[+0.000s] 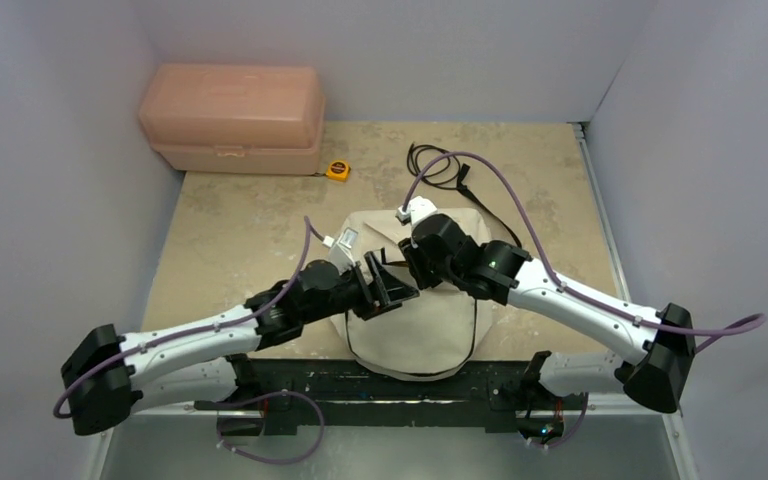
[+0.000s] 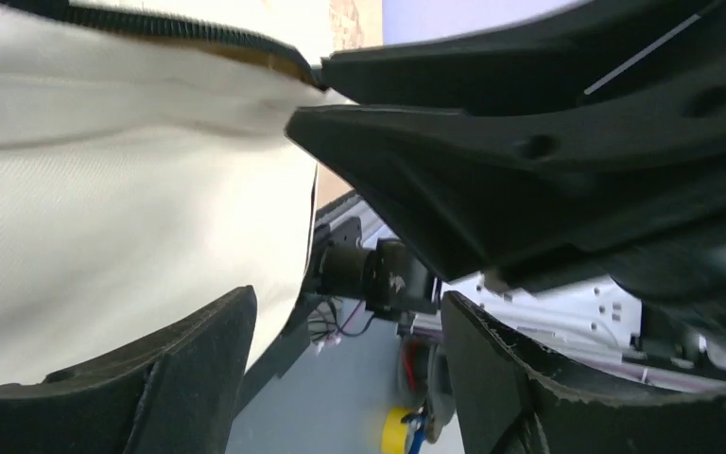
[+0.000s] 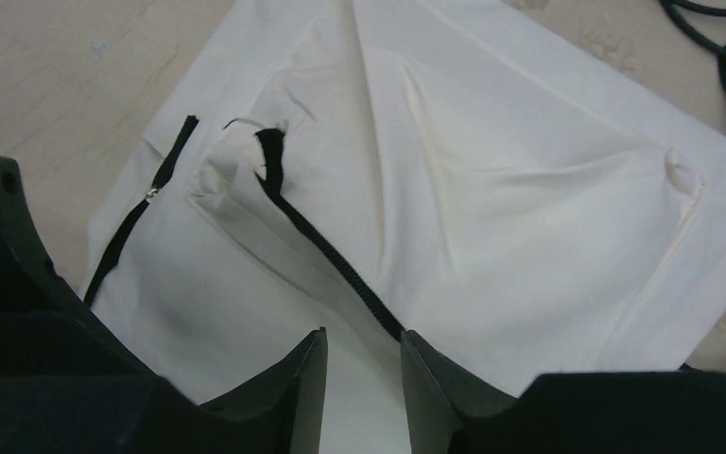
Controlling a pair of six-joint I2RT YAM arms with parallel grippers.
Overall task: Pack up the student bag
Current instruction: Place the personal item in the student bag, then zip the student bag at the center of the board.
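Cream bag under both arms; we see left gripper spread wide, gripping nothing, right gripper barely parted over the zipper.

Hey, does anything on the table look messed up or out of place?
Only the student bag: its fabric is rumpled, the zipper gapes partly open with its end curled up, and a black strap trails loose behind it. Nothing looks spilled or broken.

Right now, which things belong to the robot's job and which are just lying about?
Job in hand: student bag; left fingers and right fingers, both at the bag.
Lying about: pink plastic box; yellow tape measure.
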